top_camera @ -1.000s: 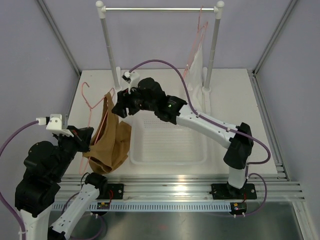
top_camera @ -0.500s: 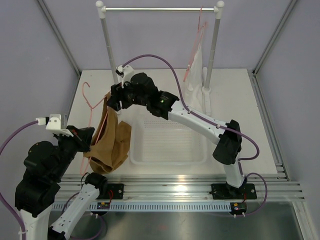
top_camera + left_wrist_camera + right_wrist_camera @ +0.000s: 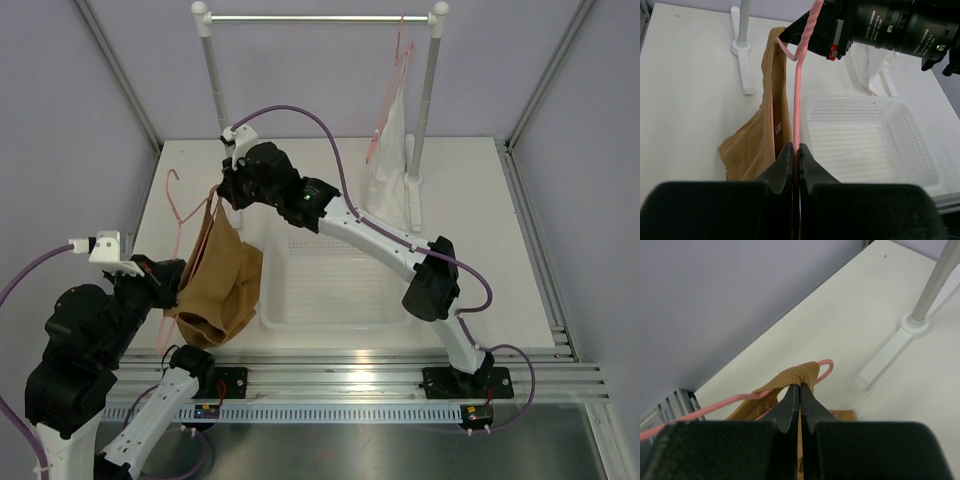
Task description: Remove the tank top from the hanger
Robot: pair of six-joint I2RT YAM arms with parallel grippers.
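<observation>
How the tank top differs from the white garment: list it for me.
Colour: the tank top is tan, while the white garment is white.
Support: the tank top's hanger is pinched by the left gripper. The white garment's second hanger hooks on the rail.
Handling: the right gripper pinches the tank top's strap, and nothing touches the white garment.
Shared: both hang limp on pink wire.

Our right gripper (image 3: 221, 192) swung left and rearward, then pinched the tank top (image 3: 222, 268) strap.

The tank top (image 3: 222, 280) is tan, the hanger (image 3: 797, 100) pink.
</observation>
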